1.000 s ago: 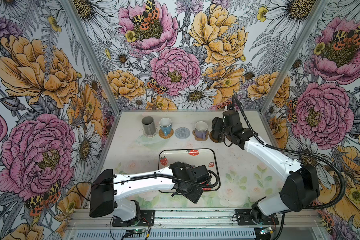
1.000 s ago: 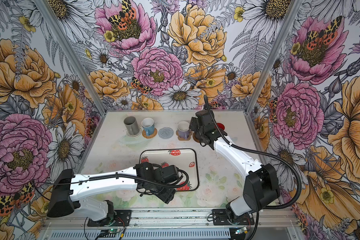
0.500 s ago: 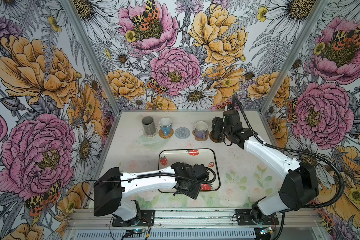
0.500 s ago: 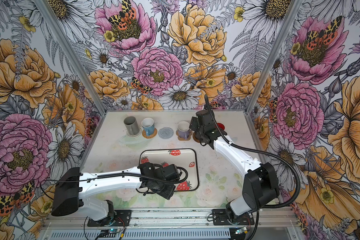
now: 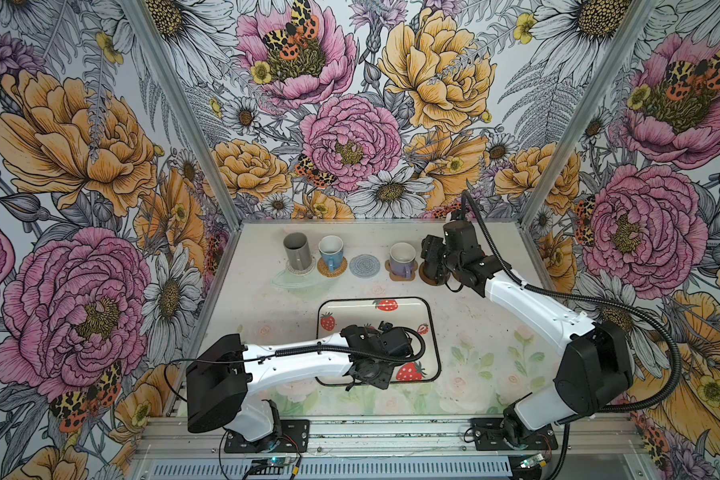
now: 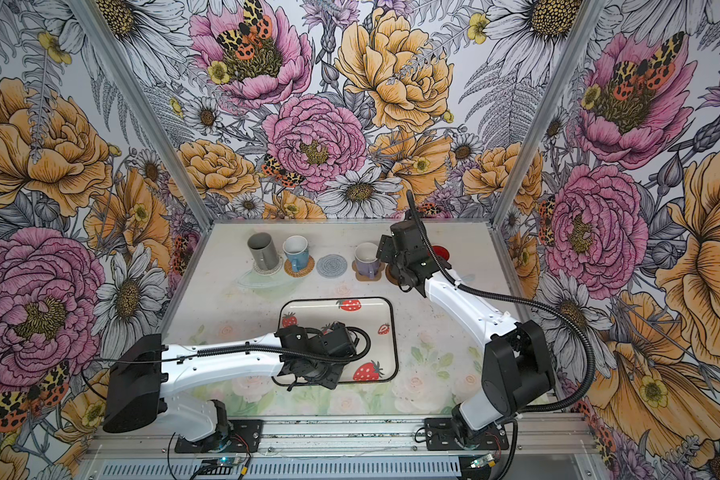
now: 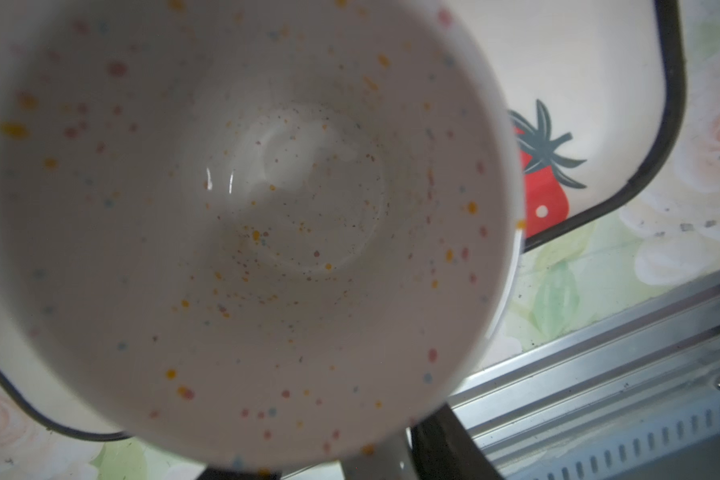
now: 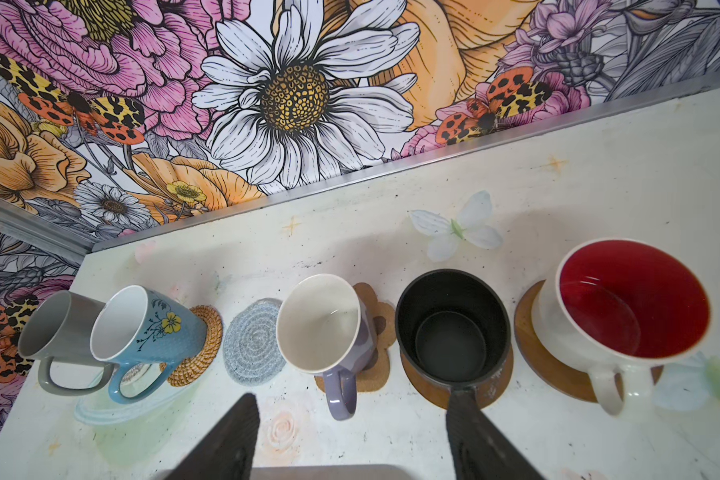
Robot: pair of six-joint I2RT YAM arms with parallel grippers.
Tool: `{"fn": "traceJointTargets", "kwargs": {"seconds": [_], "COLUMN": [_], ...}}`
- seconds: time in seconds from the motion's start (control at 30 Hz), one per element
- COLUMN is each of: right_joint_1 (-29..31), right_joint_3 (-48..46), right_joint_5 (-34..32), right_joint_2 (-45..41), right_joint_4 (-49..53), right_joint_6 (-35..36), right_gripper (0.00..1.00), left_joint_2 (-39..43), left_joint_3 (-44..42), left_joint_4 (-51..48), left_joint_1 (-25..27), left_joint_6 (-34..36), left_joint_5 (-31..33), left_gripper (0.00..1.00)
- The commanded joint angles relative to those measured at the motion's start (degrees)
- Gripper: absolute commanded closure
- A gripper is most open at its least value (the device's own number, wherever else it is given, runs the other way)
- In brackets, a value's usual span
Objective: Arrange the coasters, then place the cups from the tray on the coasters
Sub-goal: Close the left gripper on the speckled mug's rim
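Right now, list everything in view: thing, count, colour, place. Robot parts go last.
mugs on coasters: five; grey mug, light blue mug, lilac mug, black mug, red-inside mug; back row.
speckled white mug: one; at the tray, by the left jaws.
coasters: six; clear coaster under grey, rattan coaster under blue, grey woven coaster bare, paw coaster under lilac, brown disc under black, brown disc under red-inside.
tray: one; cream, strawberries, black rim; in the middle.
table: one; pale floral.
left arm: white-black; over tray, left jaws' grip unclear.
right arm: white-black; near black mug, right jaws open, empty.
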State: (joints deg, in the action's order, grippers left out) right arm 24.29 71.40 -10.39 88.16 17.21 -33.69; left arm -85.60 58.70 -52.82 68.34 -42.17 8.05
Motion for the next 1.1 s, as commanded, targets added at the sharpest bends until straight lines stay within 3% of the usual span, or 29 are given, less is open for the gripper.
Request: {"fn": "traceJointTargets", "kwargs": {"seconds": [0.0, 1.07], "right_joint_1": [-0.3, -0.5], "right_joint_3": [0.9, 1.1], "right_joint_5": [0.8, 1.9], "right_joint_2": [1.0, 2.3], "right_joint_4": [-1.6, -2.1], "right_joint_6": [-1.0, -1.1], "right_gripper": [0.27, 0.27], "left_joint_2": [2.1, -1.9], "left_joint_3": [-0.7, -2.2], "left_joint_4": [2.0, 8.2], "left_joint_1": [-0.5, 0.4], "left_joint_6": [-1.2, -0.4], "left_joint_5": [5.8, 4.3], "left_gripper": [0.55, 0.65]}}
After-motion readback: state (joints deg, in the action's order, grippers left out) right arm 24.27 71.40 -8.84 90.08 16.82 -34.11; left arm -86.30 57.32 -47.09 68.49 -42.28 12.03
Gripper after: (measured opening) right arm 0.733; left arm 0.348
